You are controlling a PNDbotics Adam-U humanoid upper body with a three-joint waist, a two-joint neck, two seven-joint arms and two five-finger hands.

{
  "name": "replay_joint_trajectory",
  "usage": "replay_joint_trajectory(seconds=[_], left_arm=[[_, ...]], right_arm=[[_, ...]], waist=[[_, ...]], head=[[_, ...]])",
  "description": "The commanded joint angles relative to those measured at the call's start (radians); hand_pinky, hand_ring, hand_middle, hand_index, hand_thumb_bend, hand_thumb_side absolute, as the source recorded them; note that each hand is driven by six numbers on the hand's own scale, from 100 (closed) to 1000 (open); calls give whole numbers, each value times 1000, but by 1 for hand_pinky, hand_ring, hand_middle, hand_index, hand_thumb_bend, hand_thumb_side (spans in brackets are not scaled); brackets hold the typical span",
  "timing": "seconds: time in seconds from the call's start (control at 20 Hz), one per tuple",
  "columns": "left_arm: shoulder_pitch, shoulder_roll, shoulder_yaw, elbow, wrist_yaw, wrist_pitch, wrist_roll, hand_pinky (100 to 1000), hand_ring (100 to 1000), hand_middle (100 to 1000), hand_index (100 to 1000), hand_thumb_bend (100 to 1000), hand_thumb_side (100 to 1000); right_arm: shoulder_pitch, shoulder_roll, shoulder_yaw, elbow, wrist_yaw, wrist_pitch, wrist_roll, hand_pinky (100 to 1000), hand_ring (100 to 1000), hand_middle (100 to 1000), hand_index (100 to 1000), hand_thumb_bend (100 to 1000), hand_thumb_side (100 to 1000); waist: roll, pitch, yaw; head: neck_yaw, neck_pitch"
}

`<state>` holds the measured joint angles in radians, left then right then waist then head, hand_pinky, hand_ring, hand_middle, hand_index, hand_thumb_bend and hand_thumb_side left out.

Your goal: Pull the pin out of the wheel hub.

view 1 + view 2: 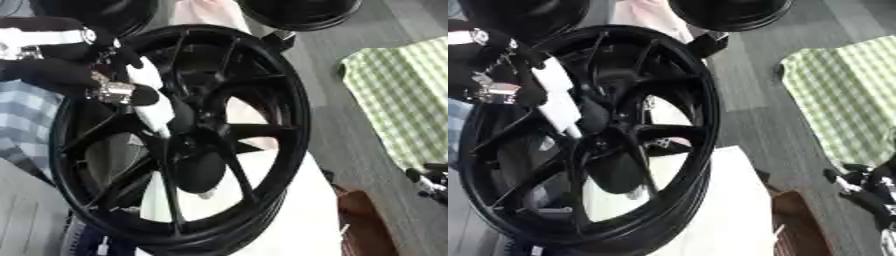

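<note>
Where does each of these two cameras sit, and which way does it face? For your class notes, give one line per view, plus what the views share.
Left eye view: in the robot's head, looking down on the black wheel; the left hand enters from the left, holding a white pin near the hub.
Right eye view: beside it, same downward aim; the right hand shows more fully at the right edge, idle.
Shared: the same moment, wheel, pin and green checked cloth, slightly shifted sideways.

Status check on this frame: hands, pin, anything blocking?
Left hand curled round white pin, its tip at the hub of black wheel. Right hand idle at right edge. Nothing blocking.
</note>
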<state>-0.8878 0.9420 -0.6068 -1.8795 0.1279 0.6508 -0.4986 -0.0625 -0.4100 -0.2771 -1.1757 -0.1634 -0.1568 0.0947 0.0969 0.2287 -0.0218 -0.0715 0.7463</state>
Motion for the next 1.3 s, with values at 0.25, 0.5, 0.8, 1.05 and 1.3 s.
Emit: replay_joint_trajectory(seconds=[0.25, 0.5, 0.8, 1.05, 1.3], left_arm=[[-11, 7, -6, 35, -39, 12, -53, 648, 613, 616, 821, 657, 599], [-16, -6, -12, 59, -58, 6, -79, 644, 611, 613, 819, 659, 597], [-27, -26, -25, 85, -77, 9, -100, 629, 595, 590, 805, 668, 599], [-31, -40, -32, 105, -83, 10, -108, 617, 576, 569, 783, 669, 598], [-36, -50, -38, 121, -89, 12, -110, 605, 560, 552, 764, 670, 594]], right_arm=[[-8, -33, -8, -24, 4, -2, 0, 490, 626, 511, 679, 614, 261], [-8, -32, -9, -26, 4, -2, 0, 490, 626, 511, 680, 615, 261], [-7, -31, -9, -28, 5, -2, -1, 490, 626, 510, 679, 612, 262], [-8, -31, -8, -28, 4, -2, 0, 490, 626, 510, 679, 608, 264], [-8, -31, -8, -28, 5, -2, -1, 490, 626, 510, 679, 608, 264]], waist=[[-6, -10, -2], [-6, -8, -3], [-7, -7, -3], [-7, -7, -3], [-7, -7, -4]], head=[[16, 11], [40, 16], [51, 14], [51, 13], [52, 13]])
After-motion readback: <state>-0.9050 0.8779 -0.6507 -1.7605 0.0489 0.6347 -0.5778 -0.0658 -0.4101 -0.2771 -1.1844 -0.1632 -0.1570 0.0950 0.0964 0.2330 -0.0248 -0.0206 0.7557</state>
